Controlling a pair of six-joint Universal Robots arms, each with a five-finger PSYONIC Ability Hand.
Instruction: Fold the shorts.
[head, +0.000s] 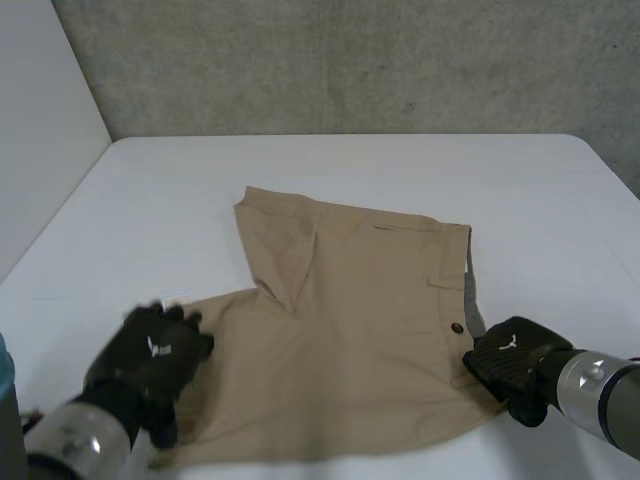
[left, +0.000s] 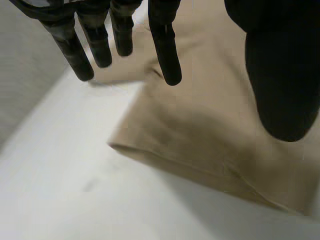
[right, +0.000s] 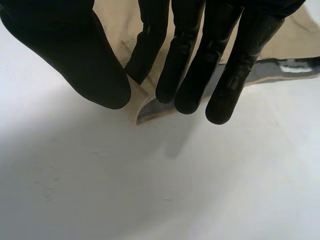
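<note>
Grey concrete wall (head: 350, 60) behind, white table (head: 400, 170) in front, and the tan cotton shorts (head: 370, 330) lie spread flat in the middle, no fold made yet. The left hand (head: 150, 355) hovers over the near leg's hem, fingers straight, holding nothing. The right hand (head: 510, 365) pinches the near waistband corner between thumb and fingers. By my reckoning, all the folding is still ahead.

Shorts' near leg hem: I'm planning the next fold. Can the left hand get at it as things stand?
Probably yes: the left hand hangs open right over the hem of the shorts, with nothing lying between them.
</note>
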